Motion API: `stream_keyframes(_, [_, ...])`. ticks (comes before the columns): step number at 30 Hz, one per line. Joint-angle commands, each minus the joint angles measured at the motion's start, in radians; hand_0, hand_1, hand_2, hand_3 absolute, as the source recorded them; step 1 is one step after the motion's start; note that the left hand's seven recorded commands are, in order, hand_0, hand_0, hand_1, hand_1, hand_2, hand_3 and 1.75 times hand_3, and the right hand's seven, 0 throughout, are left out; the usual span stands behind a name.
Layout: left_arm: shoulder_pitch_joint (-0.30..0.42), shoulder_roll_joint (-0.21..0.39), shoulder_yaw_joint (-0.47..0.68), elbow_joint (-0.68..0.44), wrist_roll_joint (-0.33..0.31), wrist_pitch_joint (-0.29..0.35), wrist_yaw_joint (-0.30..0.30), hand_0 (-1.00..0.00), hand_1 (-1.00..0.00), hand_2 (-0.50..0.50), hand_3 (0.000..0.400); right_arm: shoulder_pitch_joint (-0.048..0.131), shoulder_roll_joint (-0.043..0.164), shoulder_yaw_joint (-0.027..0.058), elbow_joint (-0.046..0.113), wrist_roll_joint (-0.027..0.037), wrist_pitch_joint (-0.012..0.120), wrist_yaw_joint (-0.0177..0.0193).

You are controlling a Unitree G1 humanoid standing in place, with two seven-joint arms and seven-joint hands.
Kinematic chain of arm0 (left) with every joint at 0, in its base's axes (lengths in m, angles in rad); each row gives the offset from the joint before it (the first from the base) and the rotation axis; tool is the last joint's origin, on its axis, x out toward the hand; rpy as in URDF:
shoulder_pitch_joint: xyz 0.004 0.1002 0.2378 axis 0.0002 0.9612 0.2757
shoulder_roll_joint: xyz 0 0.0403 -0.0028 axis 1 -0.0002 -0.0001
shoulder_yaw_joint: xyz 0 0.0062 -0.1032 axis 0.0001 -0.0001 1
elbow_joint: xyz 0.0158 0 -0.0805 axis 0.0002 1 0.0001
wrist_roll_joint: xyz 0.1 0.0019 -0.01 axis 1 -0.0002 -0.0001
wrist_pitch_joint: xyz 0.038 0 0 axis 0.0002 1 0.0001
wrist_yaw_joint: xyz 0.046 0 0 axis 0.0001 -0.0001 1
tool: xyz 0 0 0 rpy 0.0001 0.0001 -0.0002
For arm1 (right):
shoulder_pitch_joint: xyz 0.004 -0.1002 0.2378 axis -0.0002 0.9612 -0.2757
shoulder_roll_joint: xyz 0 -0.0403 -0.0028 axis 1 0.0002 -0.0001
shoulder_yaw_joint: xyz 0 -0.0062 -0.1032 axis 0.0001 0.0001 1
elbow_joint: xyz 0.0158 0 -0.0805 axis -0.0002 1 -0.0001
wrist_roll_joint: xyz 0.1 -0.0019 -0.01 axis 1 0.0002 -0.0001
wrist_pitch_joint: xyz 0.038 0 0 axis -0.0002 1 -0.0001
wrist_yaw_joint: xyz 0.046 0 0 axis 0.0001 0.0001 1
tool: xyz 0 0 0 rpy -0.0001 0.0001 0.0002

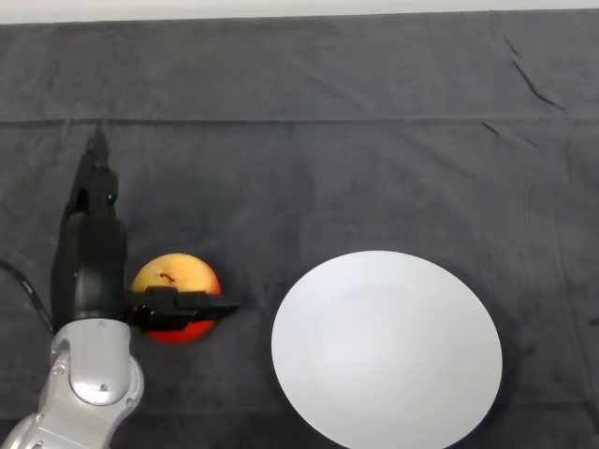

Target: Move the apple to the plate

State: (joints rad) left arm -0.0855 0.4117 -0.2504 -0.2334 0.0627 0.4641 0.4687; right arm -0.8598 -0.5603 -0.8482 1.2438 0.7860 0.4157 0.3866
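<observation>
Risk, as I am judging it: the apple [174, 281] is sitting in the lower left of the frame with the left hand [92, 267] open above and beside it, and only one black digit [187, 307] is showing across the fruit's lower front. If that becomes the whole contact, the hold would be shallow. A round, smooth apple could be rolling out toward the top or right of the frame once lifting begins, or be dropping during the carry.

Second risk: the plate [386, 348] is lying in the lower right centre, apart from the apple, with a strip of dark cloth [328, 168] between them. A low carry could be catching the near rim and nudging the plate; a release from height could be letting the apple roll off the flat white surface.

Hand state: the digits are spread wide at the apple, one reaching across the front, the rest standing along its left side. They are not yet closed on it.

Apple relative to hand: immediately right of the palm, not yet gripped, resting on the cloth, not yet on the plate.
</observation>
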Motion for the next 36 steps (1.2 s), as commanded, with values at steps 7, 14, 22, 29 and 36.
stream_keyframes(7, [0.004, 0.034, -0.037, -0.011, 0.054, 0.060, -0.027, 0.00, 0.00, 0.00, 0.000, 0.038, -0.004, -0.0098, -0.046, 0.0305, 0.002, -0.0064])
stream_keyframes(14, [-0.012, 0.025, -0.054, -0.007, 0.063, 0.097, -0.055, -0.62, -0.63, 0.01, 0.251, 0.038, -0.004, -0.0099, -0.045, 0.0306, 0.002, -0.0063])
stream_keyframes(22, [-0.009, 0.028, -0.058, -0.018, 0.070, 0.102, -0.083, -1.00, -1.00, 0.00, 0.400, 0.038, -0.004, -0.0099, -0.045, 0.0307, 0.002, -0.0061])
stream_keyframes(29, [-0.025, 0.031, -0.055, -0.060, 0.082, 0.138, -0.106, -1.00, -1.00, 0.00, 0.400, 0.038, -0.005, -0.0099, -0.044, 0.0307, 0.002, -0.0060])
stream_keyframes(36, [-0.064, 0.022, -0.068, -0.171, 0.116, 0.237, -0.114, -1.00, -1.00, 0.00, 0.400, 0.038, -0.005, -0.0099, -0.043, 0.0308, 0.002, -0.0057])
